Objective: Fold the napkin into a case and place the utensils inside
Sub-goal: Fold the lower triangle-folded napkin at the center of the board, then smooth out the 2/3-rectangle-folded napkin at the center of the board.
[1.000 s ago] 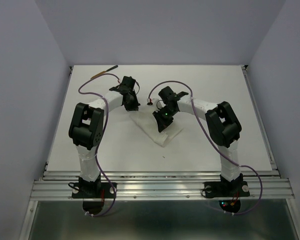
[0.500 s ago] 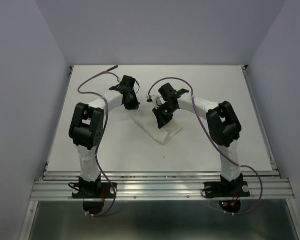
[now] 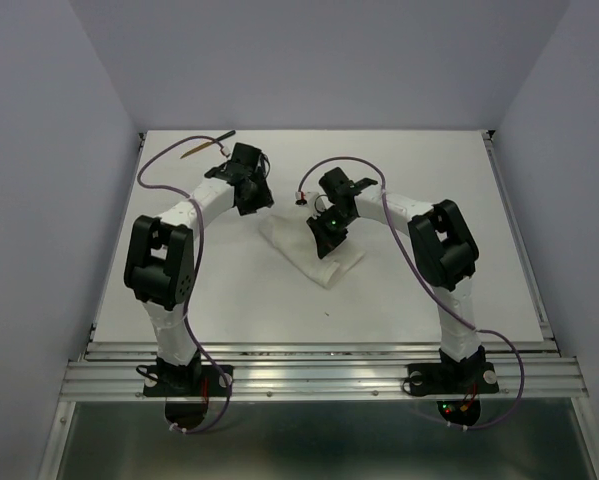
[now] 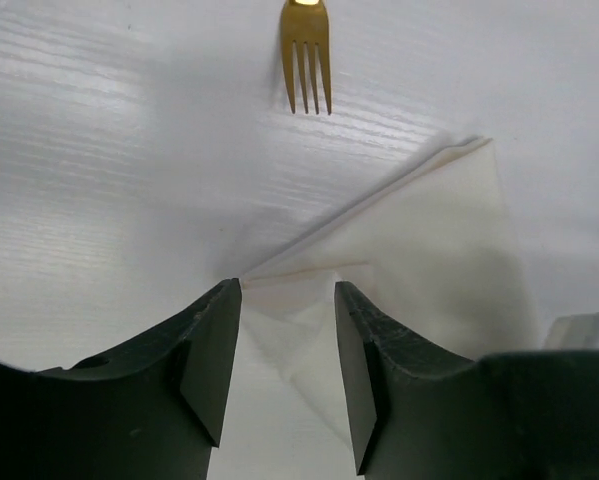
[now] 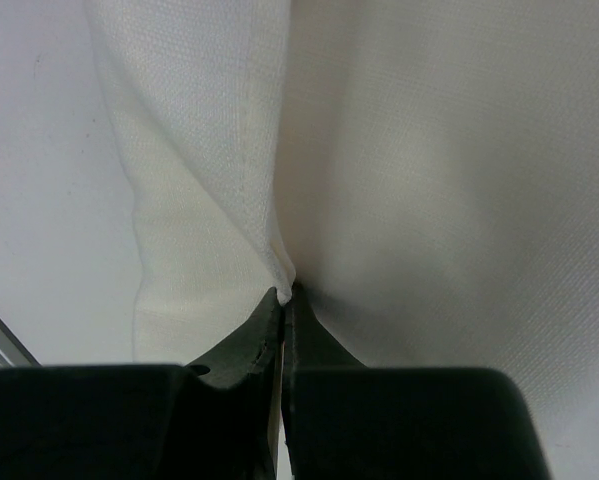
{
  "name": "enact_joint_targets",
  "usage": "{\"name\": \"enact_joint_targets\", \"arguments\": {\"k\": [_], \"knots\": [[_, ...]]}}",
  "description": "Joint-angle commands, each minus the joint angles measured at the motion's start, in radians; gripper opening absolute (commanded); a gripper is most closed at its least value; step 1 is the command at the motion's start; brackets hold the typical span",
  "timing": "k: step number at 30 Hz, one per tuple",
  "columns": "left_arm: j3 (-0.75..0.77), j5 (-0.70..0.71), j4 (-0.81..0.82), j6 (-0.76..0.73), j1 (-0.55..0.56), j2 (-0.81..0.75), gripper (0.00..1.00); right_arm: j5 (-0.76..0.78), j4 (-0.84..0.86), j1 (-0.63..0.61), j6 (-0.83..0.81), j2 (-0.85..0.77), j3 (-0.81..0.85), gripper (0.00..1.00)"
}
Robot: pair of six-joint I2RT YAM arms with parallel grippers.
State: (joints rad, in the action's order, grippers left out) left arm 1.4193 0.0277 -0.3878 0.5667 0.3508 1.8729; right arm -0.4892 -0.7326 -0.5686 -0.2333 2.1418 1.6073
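Observation:
The white napkin (image 3: 301, 250) lies folded into a slanted strip mid-table. My right gripper (image 3: 326, 232) is shut on a raised fold of it (image 5: 286, 292), and cloth (image 5: 429, 150) fills the right wrist view. My left gripper (image 3: 251, 196) hovers open at the strip's back-left end. Its fingers (image 4: 209, 350) straddle the napkin's corner (image 4: 429, 250) without touching it. A golden fork (image 4: 306, 50) lies on the table just beyond that corner. A thin brown utensil with a dark end (image 3: 207, 145) rests at the back left of the table.
Purple cables (image 3: 164, 165) loop from both arms over the white table (image 3: 429, 180). A small red-tipped connector (image 3: 300, 199) hangs between the two wrists. Metal rails (image 3: 319, 350) run along the table's near edge, and grey walls close in the left, right and back.
My left gripper has opened and let go of the napkin, and its arm has swung left and back. The right gripper stays shut on the fold and has shifted slightly back.

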Motion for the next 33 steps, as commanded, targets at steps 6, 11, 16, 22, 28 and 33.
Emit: {"name": "enact_joint_targets", "arguments": {"k": [6,11,16,22,28,33], "knots": [[-0.157,-0.023,0.039,0.032,-0.004,-0.159,0.43,-0.018,0.001,0.004,-0.018,0.013,0.029,0.01],[-0.181,-0.075,0.079,0.022,0.000,-0.159,0.57,-0.020,0.001,0.004,-0.017,0.015,0.028,0.01],[-0.198,-0.129,0.115,0.004,0.005,-0.155,0.23,-0.017,0.001,0.004,-0.015,0.013,0.029,0.01],[-0.206,-0.241,0.138,-0.025,0.005,-0.097,0.00,-0.015,0.001,0.004,-0.012,0.015,0.032,0.01],[-0.191,-0.319,0.133,-0.047,0.011,-0.044,0.00,-0.015,0.001,0.004,-0.012,0.017,0.032,0.01],[-0.194,-0.338,0.135,-0.062,0.013,-0.008,0.00,-0.019,0.001,0.004,-0.011,0.018,0.034,0.01]]}}
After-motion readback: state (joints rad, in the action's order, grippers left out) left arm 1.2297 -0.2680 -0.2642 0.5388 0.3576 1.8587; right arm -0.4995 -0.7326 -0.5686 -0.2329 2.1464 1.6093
